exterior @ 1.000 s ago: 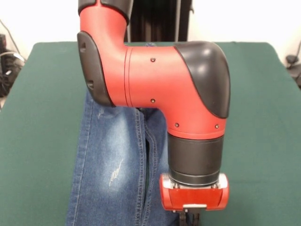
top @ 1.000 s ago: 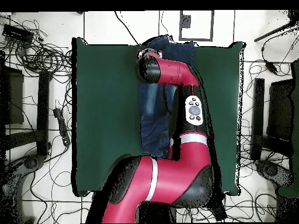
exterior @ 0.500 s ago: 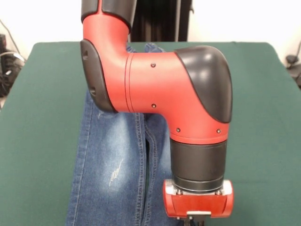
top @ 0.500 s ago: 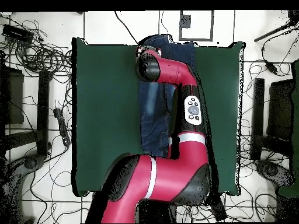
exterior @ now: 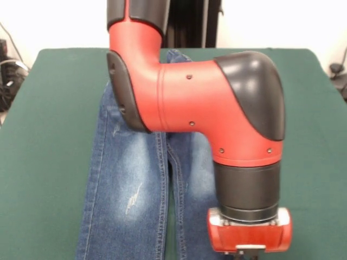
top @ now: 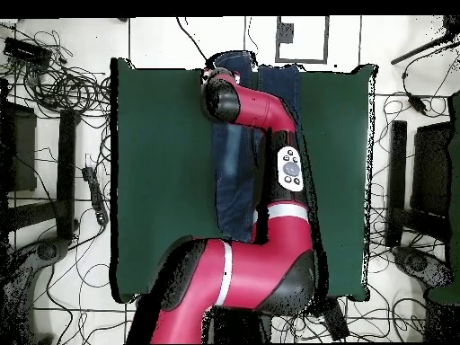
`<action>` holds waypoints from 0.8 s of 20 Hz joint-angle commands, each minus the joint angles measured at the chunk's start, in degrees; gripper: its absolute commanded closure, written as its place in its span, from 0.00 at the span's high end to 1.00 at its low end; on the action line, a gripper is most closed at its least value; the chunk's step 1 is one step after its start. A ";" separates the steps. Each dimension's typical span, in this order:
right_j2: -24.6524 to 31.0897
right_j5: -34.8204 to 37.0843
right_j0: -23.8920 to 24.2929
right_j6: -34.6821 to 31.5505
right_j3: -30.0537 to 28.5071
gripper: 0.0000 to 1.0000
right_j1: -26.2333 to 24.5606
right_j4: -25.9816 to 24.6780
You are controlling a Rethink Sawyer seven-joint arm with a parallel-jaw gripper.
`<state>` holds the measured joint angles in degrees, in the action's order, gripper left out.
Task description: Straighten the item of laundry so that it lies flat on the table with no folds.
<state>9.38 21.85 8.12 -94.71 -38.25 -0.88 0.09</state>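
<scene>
Front view, nearest the camera: arm wrist point(exterior: 249, 238) at the bottom edge; the gripper's state cannot be told, as it is cut off there and hidden under the arm overhead. Jeans point(exterior: 130, 184) lie lengthwise down the middle of the table point(exterior: 49, 135), both legs side by side toward the camera. Beyond, arm elbow point(exterior: 200, 108) covers the upper jeans. Overhead, jeans point(top: 235, 180) overhang the camera-side edge.

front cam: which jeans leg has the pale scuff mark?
The leg on the picture's left: a whitish distressed streak sits on its faded thigh. The other leg, partly behind the arm, shows none.
</scene>
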 commanded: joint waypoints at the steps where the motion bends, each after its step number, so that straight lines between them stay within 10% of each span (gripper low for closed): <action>1: 2.62 -1.00 -4.59 -17.03 -1.67 0.00 -1.61 5.33; 16: 0.87 -9.66 -5.01 -10.89 4.03 0.00 -4.61 5.80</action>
<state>8.59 18.19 4.24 -94.71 -35.90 -3.76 5.06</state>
